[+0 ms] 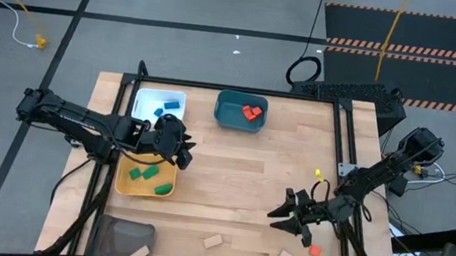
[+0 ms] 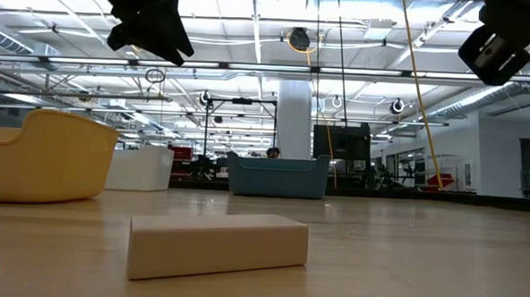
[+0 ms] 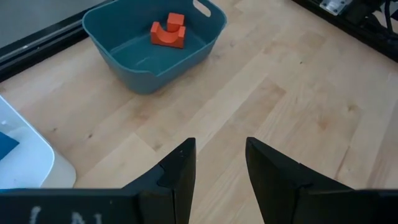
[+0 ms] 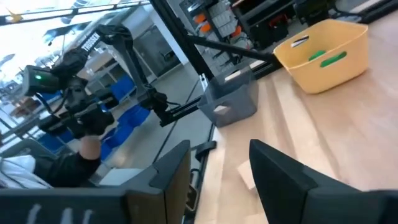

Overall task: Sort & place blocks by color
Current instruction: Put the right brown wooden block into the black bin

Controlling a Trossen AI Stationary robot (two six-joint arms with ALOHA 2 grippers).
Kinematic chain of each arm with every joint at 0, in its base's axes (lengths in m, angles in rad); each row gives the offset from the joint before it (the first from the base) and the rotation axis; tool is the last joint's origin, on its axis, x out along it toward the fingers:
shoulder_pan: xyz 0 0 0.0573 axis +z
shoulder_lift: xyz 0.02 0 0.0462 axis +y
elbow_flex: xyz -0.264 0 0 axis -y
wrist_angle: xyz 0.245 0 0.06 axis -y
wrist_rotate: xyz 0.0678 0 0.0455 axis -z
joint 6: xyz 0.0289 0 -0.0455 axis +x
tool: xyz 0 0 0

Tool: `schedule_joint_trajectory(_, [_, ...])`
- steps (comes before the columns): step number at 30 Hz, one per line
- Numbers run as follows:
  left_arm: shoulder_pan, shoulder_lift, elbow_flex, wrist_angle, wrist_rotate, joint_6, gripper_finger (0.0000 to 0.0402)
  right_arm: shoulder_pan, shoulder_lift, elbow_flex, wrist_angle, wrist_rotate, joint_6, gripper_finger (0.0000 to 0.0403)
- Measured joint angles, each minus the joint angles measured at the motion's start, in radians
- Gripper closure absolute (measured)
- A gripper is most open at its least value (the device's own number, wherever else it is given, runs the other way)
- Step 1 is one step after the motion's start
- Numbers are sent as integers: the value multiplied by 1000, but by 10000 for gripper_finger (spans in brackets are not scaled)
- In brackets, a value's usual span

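From above, the open, empty right end effector hovers just at ten o'clock of a red block on the counter; it should center before descending. At counter level, a tan block lies nearest. Wrist views: the left end effector gapes, empty.

Two dark jointed arms, black wedge-shaped fingers.
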Motion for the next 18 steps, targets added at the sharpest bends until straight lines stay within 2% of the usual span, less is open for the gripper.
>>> schedule_joint_trajectory(7, [0, 0, 0, 0, 0, -18, 259, -5, -72, 1, -103, -30, -14, 248])
schedule_joint_trajectory(11, [0, 0, 0, 0, 0, -23, 259, -5, -118, 60, -214, -83, -12, 248])
schedule_joint_trajectory(14, [0, 0, 0, 1, 0, -24, 259, -3, -127, 166, -395, -111, -27, 248])
schedule_joint_trajectory(18, [0, 0, 0, 1, 0, -25, 259, 4, -99, 319, -742, -108, -28, 248])
